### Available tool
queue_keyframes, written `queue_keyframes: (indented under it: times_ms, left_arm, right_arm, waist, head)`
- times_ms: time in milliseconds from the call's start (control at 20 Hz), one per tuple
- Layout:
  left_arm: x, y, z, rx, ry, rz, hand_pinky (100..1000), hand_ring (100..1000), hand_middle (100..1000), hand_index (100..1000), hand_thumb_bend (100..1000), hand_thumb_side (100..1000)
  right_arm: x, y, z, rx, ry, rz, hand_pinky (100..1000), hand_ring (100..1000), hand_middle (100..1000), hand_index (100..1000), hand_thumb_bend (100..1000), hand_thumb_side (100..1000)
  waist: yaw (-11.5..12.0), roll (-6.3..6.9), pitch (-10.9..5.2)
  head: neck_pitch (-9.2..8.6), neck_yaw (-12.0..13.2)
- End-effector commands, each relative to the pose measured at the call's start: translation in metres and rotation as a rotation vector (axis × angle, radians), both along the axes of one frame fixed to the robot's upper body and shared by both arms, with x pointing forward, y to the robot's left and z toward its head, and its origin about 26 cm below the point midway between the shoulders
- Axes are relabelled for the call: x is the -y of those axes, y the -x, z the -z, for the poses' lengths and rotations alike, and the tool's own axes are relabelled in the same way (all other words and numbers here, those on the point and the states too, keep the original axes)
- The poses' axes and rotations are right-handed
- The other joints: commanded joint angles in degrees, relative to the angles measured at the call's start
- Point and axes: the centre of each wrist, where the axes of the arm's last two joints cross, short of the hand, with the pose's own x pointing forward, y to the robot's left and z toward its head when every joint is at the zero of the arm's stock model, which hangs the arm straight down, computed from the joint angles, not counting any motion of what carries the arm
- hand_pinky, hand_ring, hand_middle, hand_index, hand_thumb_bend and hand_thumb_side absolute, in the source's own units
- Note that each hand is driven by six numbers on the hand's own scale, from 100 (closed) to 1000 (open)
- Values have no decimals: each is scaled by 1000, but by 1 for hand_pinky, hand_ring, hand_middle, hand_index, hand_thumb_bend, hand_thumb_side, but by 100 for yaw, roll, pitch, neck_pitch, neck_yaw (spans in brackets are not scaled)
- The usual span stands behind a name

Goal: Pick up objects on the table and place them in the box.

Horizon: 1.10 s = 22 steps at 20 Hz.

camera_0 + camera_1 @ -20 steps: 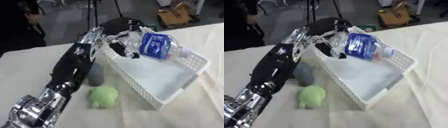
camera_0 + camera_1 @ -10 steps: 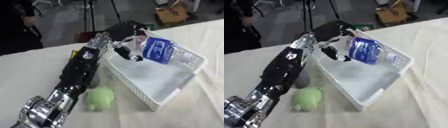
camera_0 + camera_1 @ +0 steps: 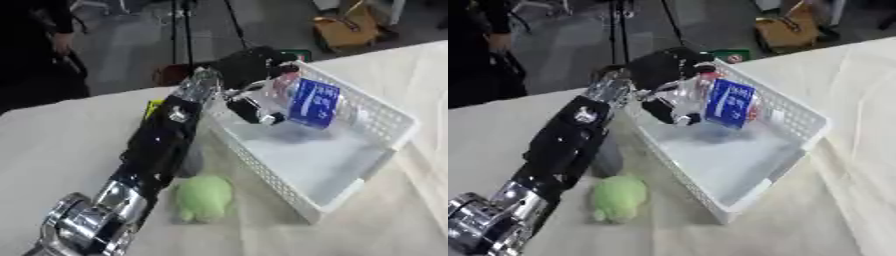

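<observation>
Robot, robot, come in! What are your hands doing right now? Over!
Left hand shut on bottle, over the white basket. Right hand out of view. Green soft toy waits on table, beside basket. Nothing blocking.

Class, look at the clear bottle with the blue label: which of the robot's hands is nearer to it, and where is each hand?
Left. The left hand is curled round the bottle, holding it tilted over the white basket. The right hand shows in neither view.

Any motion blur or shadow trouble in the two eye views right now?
Left eye view: left hand and bottle are smeared by motion; the white basket mesh reads soft. Right eye view: same blur, bottle label text illegible; green toy casts a faint shadow, no harsh glare.
</observation>
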Motion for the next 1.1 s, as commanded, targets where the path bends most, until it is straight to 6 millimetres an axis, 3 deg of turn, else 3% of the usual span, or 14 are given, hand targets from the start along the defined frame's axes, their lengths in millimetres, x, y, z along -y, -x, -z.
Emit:
queue_keyframes:
  times_ms: [50, 150, 350, 500, 550, 600, 650, 700, 850, 1100]
  left_arm:
    - [-6, 2, -22, 40, -15, -17, 985, 961, 1000, 1000, 525, 871]
    - [-5, 3, -23, 42, -18, -15, 984, 957, 1000, 1000, 562, 876]
    - [-6, 3, -24, 46, -16, -15, 980, 953, 995, 1000, 530, 867]
    - [-8, 4, -24, 43, 8, 4, 972, 947, 975, 1000, 414, 851]
    - [-10, 5, -26, 42, 21, 16, 972, 947, 975, 1000, 414, 851]
    - [-12, 7, -28, 41, 41, 38, 969, 951, 966, 1000, 309, 862]
    - [-14, 9, -30, 35, 60, 62, 969, 951, 966, 1000, 309, 862]
    - [-18, 13, -33, 38, 105, 96, 957, 953, 952, 1000, 100, 824]
    - [-26, 36, -44, 57, 298, 224, 942, 945, 934, 963, 100, 820]
    - [-23, 98, -64, -5, 589, 440, 909, 929, 904, 932, 100, 817]
  right_arm:
    - [0, 4, -6, 25, 13, -8, 681, 607, 526, 750, 100, 848]
    - [0, 4, -7, 25, 12, -8, 681, 606, 526, 750, 100, 848]
    - [0, 4, -6, 24, 11, -8, 681, 607, 526, 750, 100, 848]
    - [2, 4, -5, 20, 9, -2, 681, 607, 527, 749, 100, 849]
    - [3, 4, -4, 17, 7, 4, 681, 607, 527, 749, 100, 849]
    - [6, 4, -3, 11, 6, 17, 681, 607, 527, 749, 100, 850]
    - [8, 5, -1, 6, 5, 29, 681, 607, 527, 749, 100, 850]
    - [11, 5, 0, 1, 4, 43, 681, 607, 527, 749, 100, 850]
    - [18, 7, 5, -10, -5, 84, 681, 607, 527, 749, 100, 850]
    - [24, 8, 10, -20, -26, 129, 681, 607, 527, 748, 100, 849]
  waist:
    - [9, -91, -142]
    - [9, -97, -146]
    - [13, -114, -160]
    - [80, -156, -191]
    - [118, -172, -206]
    - [209, -199, -244]
    - [273, -216, -269]
    - [375, -235, -319]
    - [612, -288, -425]
    - [930, -399, -541]
  head:
    - [-23, 13]
    - [-26, 18]
    - [-27, 3]
    - [4, -65]
    - [21, -112]
    - [75, -265]
    - [111, -367]
    - [177, -526]
    - [299, -854]
    - [512, -1197]
